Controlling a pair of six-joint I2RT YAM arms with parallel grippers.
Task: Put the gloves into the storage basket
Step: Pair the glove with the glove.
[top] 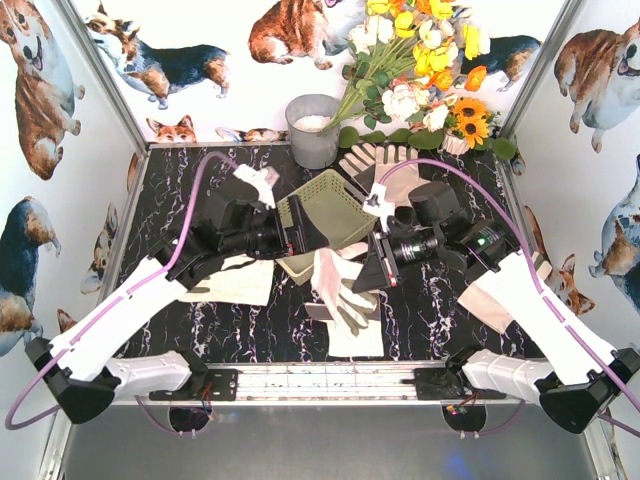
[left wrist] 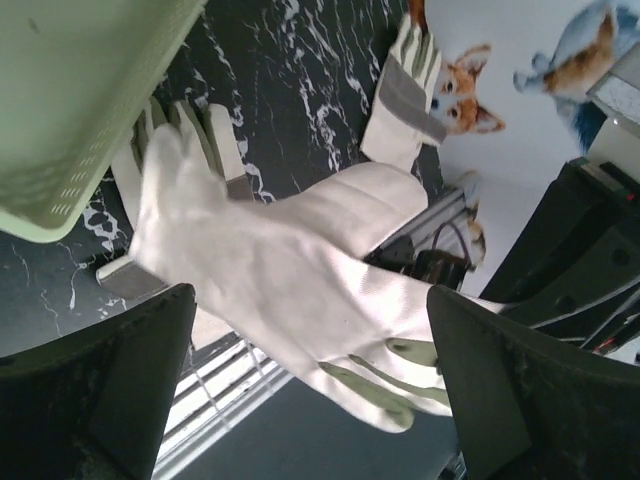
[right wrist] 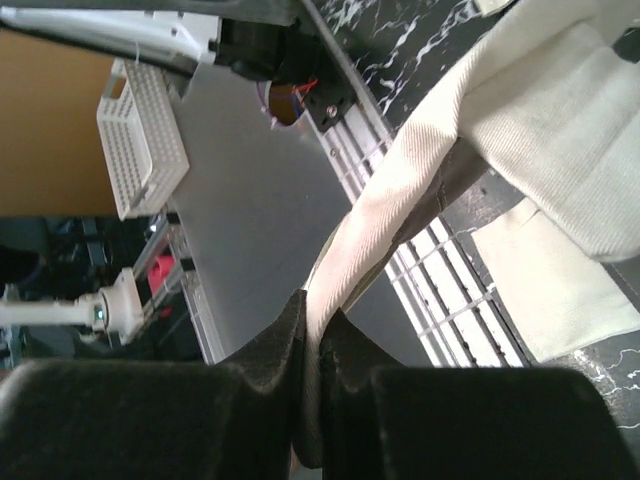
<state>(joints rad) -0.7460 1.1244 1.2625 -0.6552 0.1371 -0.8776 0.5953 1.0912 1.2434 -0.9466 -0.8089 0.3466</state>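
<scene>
left gripper (left wrist: 315,360) gaped wide; right gripper (right wrist: 315,335) pinched a glove (right wrist: 400,200) by its edge; basket (top: 330,205) sat just behind that glove

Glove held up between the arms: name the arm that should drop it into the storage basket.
Right. The right end effector is shut on the glove; the left end effector stands open, holding nothing. The storage basket lies close by.

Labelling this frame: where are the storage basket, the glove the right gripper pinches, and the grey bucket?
storage basket (top: 330,205): top view, latticed wall.
pinched glove (right wrist: 395,185): right wrist view, taut fabric strip.
grey bucket (top: 313,140): top view, front wall.
</scene>
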